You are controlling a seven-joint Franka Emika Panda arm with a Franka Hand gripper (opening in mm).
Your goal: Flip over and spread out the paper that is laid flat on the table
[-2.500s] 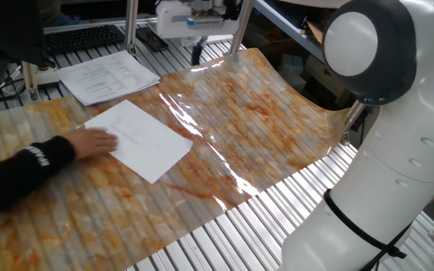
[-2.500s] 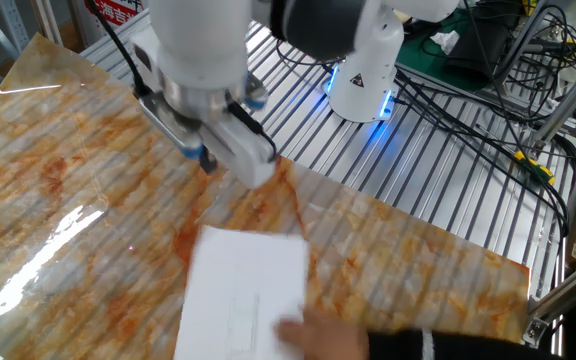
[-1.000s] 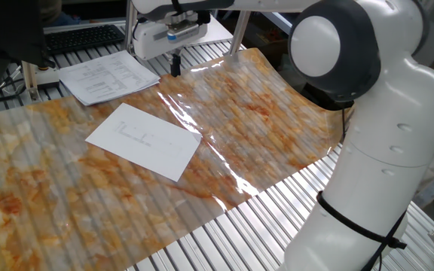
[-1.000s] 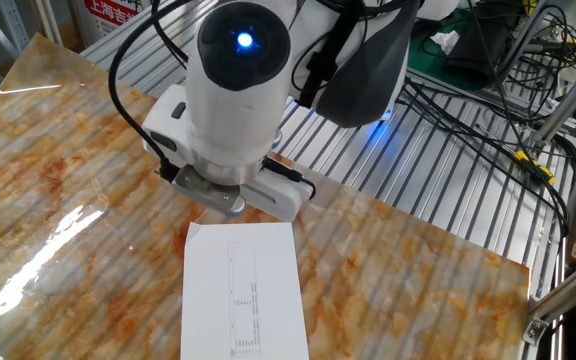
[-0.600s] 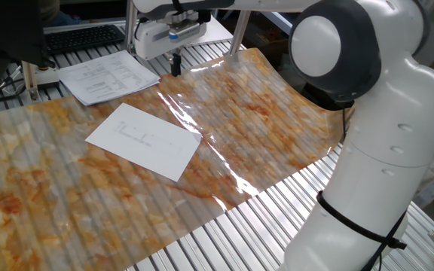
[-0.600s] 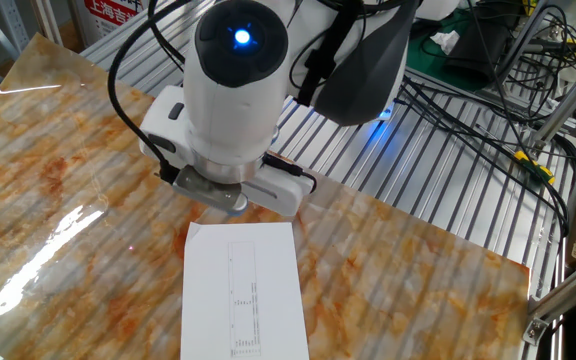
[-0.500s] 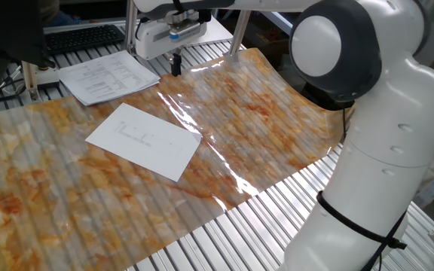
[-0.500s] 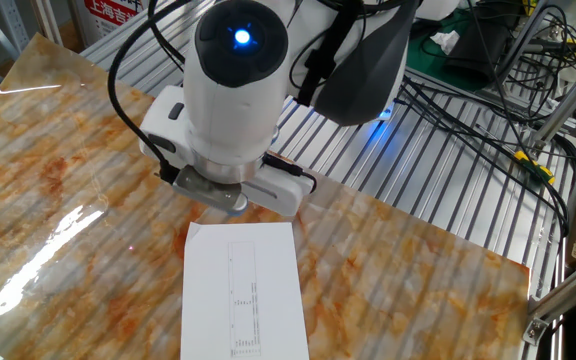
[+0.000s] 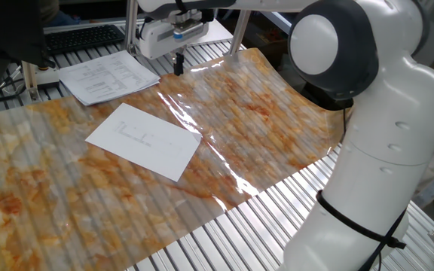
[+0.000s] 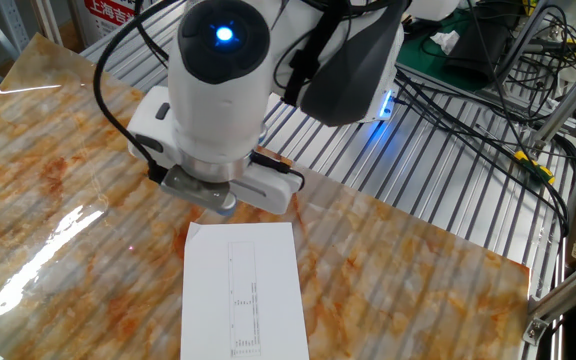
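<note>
The paper [image 9: 143,141] lies flat on the orange-and-grey marbled sheet of the table [image 9: 262,128], a few faint lines of print facing up. It also shows in the other fixed view [image 10: 243,290], lengthwise toward the camera. My gripper [image 9: 178,65] hangs above the table's far edge, beyond the paper's far corner and apart from it. Its dark fingers look pressed together with nothing between them. In the other fixed view the white hand body [image 10: 218,175] hovers just past the paper's far edge and hides the fingertips.
A stack of densely printed pages [image 9: 108,77] lies at the far left by a black keyboard [image 9: 85,38]. Bare metal slats [image 9: 247,226] run along the sheet's near edge. The robot base [image 9: 383,165] stands at the right. Cables [image 10: 468,90] lie on the slats behind.
A person's hand that rested on the paper has withdrawn. The arm swung left toward the paper's far edge, and in the last half second the hand shifted slightly.
</note>
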